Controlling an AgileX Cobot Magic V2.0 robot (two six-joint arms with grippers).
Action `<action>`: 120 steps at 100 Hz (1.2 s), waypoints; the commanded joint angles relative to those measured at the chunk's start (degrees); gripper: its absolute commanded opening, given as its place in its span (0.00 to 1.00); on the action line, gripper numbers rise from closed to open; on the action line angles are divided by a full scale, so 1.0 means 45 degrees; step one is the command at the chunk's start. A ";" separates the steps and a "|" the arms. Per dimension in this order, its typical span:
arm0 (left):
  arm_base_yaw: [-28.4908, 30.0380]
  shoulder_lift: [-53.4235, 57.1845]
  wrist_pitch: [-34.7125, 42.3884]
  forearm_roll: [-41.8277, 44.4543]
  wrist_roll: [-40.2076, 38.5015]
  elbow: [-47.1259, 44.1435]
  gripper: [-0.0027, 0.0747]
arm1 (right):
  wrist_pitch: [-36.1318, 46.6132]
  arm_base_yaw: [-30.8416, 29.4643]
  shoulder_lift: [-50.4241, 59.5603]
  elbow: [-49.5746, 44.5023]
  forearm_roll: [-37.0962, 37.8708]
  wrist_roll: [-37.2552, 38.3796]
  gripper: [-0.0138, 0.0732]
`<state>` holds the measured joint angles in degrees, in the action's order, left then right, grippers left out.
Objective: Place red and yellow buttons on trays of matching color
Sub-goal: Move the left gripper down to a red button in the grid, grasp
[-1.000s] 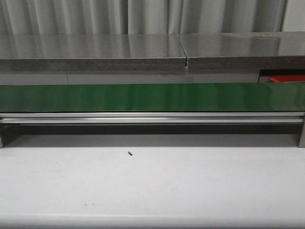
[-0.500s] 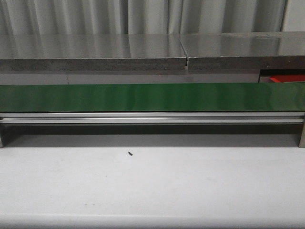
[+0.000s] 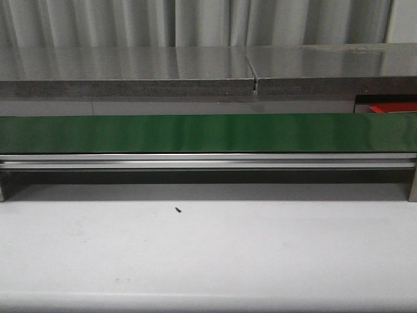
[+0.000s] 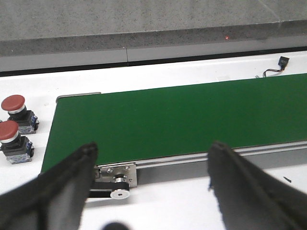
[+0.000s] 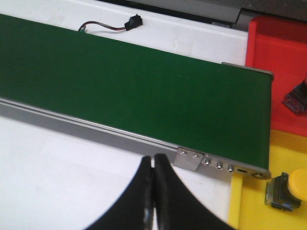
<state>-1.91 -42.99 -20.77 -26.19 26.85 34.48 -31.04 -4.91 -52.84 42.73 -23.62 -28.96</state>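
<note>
Two red buttons (image 4: 13,103) (image 4: 9,132) on dark bases stand on the white table beside the end of the green belt (image 4: 168,120). My left gripper (image 4: 151,148) hangs open above the belt's near rail, nothing between its fingers. In the right wrist view my right gripper (image 5: 153,160) is shut and empty, over the white table short of the belt's other end (image 5: 144,91). Past that end lie a red tray (image 5: 278,62) holding a partly cut-off dark object (image 5: 298,99), and a yellow tray (image 5: 259,206) with a yellow button (image 5: 290,188) on it. Neither gripper shows in the front view.
The green conveyor (image 3: 208,133) spans the front view, with a grey shelf (image 3: 130,68) behind and a sliver of the red tray (image 3: 391,106) at the right. A small black speck (image 3: 177,210) lies on the white table. A black connector with wires (image 5: 132,21) lies behind the belt.
</note>
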 commanded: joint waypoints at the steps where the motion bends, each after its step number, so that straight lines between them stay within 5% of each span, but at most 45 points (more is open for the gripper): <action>1: -0.0102 -0.0087 0.0854 -0.0287 0.0024 0.0333 0.89 | 0.0676 0.0030 0.0174 0.0338 -0.0247 -0.0108 0.08; 18: 0.0356 -0.0704 0.0402 -0.0262 -0.0690 0.1245 0.89 | 0.0676 0.0030 0.0174 0.0338 -0.0247 -0.0108 0.08; 63: 0.4879 -0.6193 -0.3079 -0.0285 -0.1943 0.6824 0.82 | 0.0676 0.0030 0.0174 0.0338 -0.0247 -0.0108 0.08; 120: 0.5441 -1.2785 -0.3995 0.0514 -0.1943 1.0842 0.82 | 0.0689 0.0030 0.0174 0.0338 -0.0247 -0.0108 0.08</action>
<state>22.56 -100.70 -40.43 -22.97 18.72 79.69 -31.04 -4.91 -52.84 42.73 -23.62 -28.96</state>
